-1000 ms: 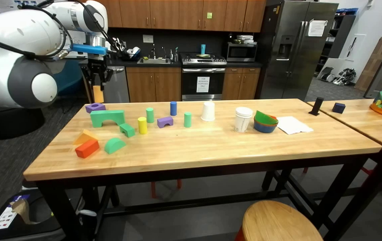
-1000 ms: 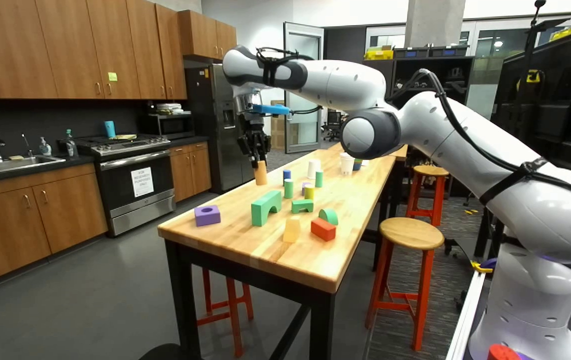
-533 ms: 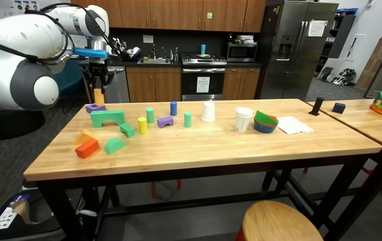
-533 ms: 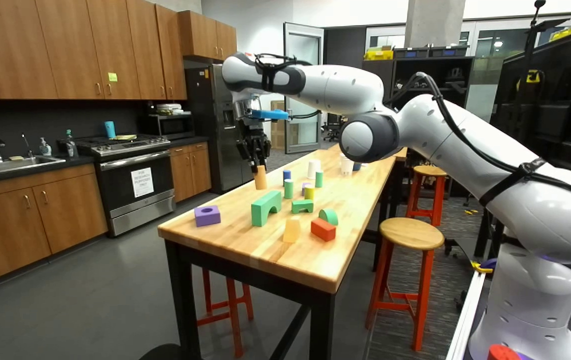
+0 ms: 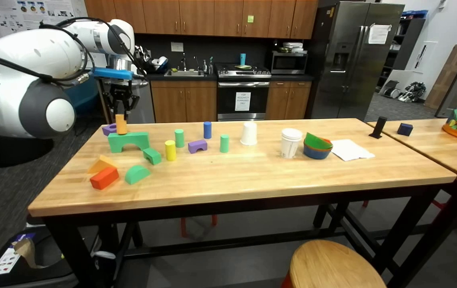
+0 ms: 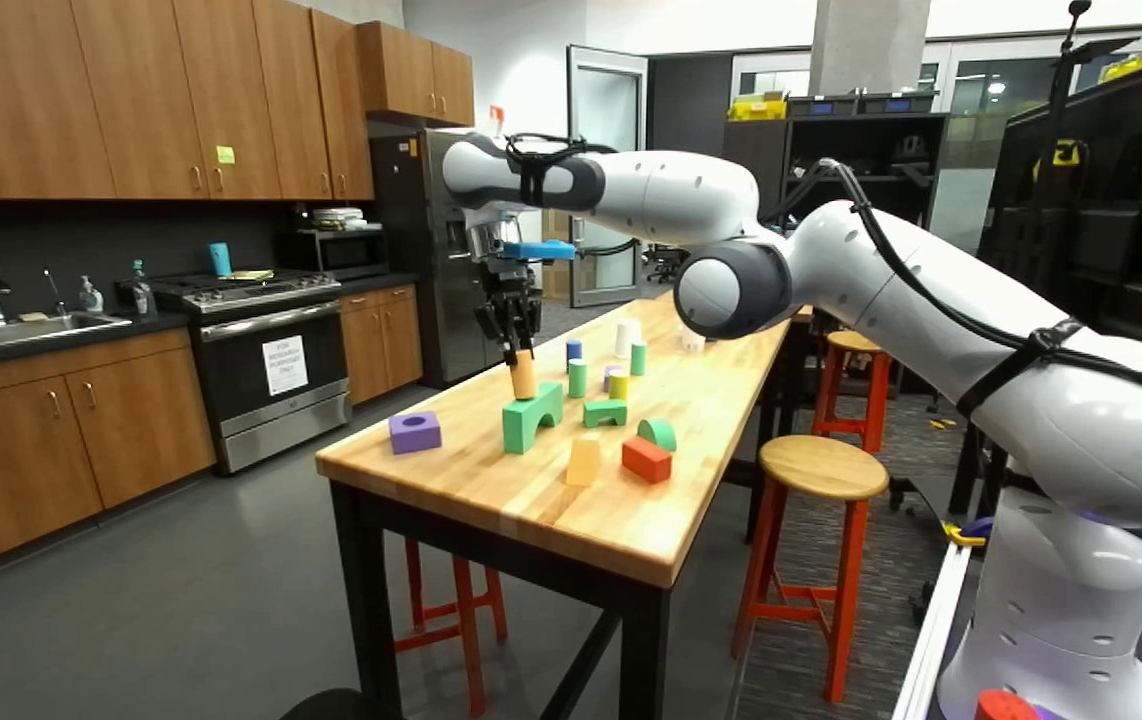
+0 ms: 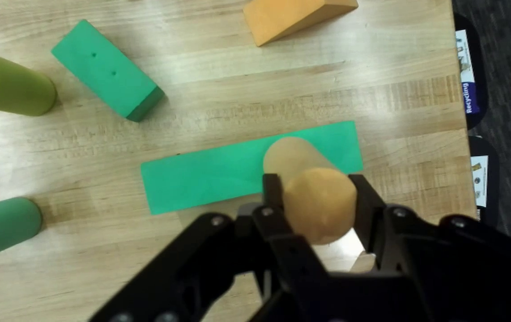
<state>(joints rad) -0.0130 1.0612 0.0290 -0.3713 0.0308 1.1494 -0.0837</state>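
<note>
The gripper (image 7: 313, 185) is seen with its jaws parted only by the width of an orange cylinder (image 5: 121, 125), which is clamped near its upper end. The cylinder is tilted little, if at all; its lower end is positioned over the top of a large green arch (image 6: 534, 408). In the wrist view, that end is noted over the arch's right part. Whether cylinder and arch are in contact cannot be told.

In an exterior view the arch is found toward the far left of the wooden table (image 5: 252, 176). A purple block (image 5: 109, 129) with a hole is partly hidden by the cylinder, near the far left corner. Just right of the arch and nearer, a small green bridge (image 5: 152, 155) is noted; a yellow cylinder (image 5: 170, 150) is stood upright to its right. At near left are grouped an orange wedge (image 5: 101, 163), a red block (image 5: 105, 178) and a green half-round (image 5: 137, 174). Farther right, past a purple arch (image 5: 197, 145) and a blue cylinder (image 5: 207, 130), an inverted white cup (image 5: 249, 133) is seen, then stacked paper cups (image 5: 291, 143) and nested bowls (image 5: 317, 149), with a white sheet (image 5: 351, 150) just beside them.
</note>
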